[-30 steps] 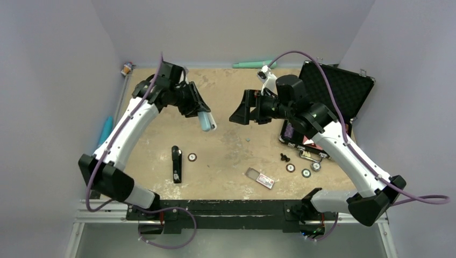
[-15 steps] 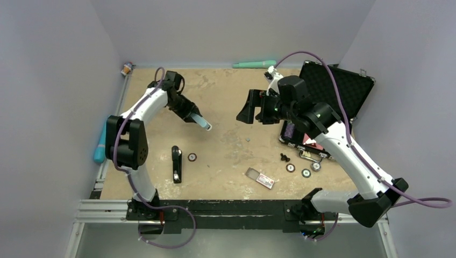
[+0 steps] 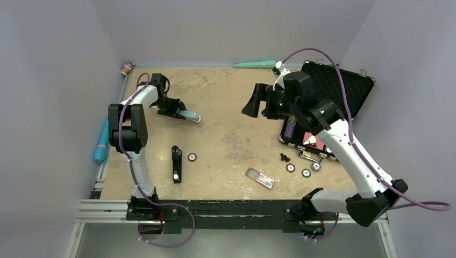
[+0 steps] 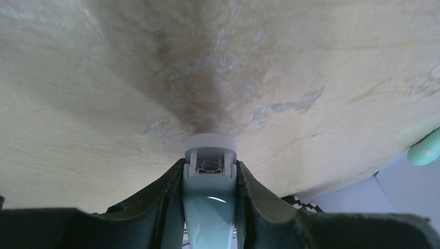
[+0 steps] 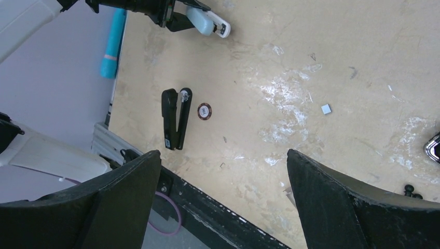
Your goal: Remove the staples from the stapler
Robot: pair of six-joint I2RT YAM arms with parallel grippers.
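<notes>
My left arm [image 3: 141, 98] has moved further left over the tabletop [image 3: 226, 102]. My right arm [image 3: 344, 141] has drawn back a little toward the open black case [image 3: 356, 86]. We are farther apart than a second ago, so I judge no handover is under way.

My left jaws stay clamped on the pale blue stapler [image 3: 189, 115]. Its white nose [image 4: 210, 142] is low over the tabletop; touching or not, I cannot tell. My right jaws stand wide apart, holding nothing.

I count two staplers, the other a black stapler [image 3: 176, 164] lying splayed open. There are four round chips [image 3: 192, 157] and one grey staple bit [image 3: 248, 138] loose mid-tabletop. Metal [image 4: 210, 166] glints inside the blue nose, so staples probably remain loaded.
</notes>
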